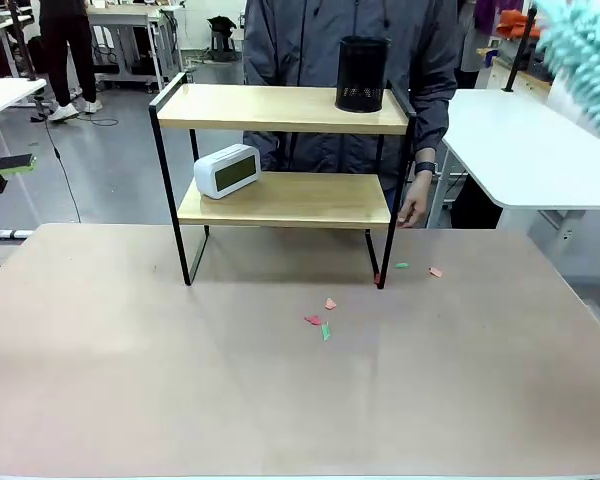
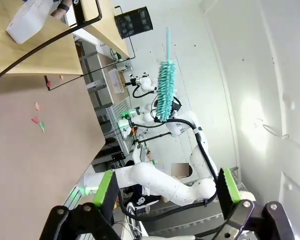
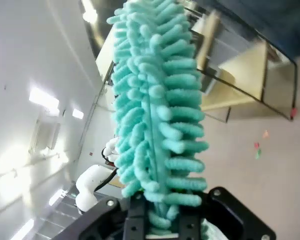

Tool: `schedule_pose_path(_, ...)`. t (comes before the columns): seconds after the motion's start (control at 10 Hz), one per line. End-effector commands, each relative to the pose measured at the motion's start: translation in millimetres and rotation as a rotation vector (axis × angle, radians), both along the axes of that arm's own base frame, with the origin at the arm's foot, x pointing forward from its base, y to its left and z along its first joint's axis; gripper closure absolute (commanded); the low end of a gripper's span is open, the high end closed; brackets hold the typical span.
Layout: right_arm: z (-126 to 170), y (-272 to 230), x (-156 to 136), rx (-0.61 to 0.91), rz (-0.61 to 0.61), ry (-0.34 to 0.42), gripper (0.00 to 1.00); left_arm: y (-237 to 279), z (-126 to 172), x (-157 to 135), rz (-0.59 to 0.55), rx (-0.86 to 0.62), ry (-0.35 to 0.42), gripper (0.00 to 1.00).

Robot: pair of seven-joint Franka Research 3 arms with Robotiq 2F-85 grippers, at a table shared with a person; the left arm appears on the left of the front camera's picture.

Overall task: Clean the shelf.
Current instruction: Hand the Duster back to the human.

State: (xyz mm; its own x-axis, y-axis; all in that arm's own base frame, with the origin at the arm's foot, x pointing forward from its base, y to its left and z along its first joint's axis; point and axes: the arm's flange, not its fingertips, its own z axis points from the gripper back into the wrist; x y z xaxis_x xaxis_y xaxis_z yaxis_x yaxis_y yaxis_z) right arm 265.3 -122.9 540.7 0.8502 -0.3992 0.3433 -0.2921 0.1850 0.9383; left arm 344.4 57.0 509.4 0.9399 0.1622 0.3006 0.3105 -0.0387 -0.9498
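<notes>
Currently post-wipe: right tool (image 3: pixel 162 225) clenched on teal duster (image 3: pixel 157 115), raised high at right, well apart from shelf (image 1: pixel 280 110) at far middle of surface (image 1: pixel 280 400). Left tool (image 2: pixel 167 192) released, idle. Next: release duster.

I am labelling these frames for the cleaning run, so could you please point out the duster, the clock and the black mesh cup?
duster (image 3: pixel 157 115), right wrist view, middle of its teal fringe.
clock (image 1: pixel 227 171), front view, its screen face.
black mesh cup (image 1: pixel 362 74), front view, its side wall.
</notes>
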Motion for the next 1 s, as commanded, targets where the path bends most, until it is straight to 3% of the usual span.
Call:
schedule_pose_path(0.0,-21,3,-13,0.062,0.023,0.179,1.0,2,1,-1,-0.012,0.013,-0.014,0.0)
schedule_pose_path(0.2,-36,-2,-11,0.091,0.021,0.388,1.0,2,1,-1,-0.012,0.013,-0.014,0.0)
schedule_pose_path(0.3,-42,0,-8,0.092,0.01,0.45,1.0,2,1,-1,-0.012,0.013,-0.014,0.0)
schedule_pose_path(0.9,-47,6,0,0.091,0.005,0.482,1.0,2,1,-1,-0.012,0.013,-0.014,0.0)
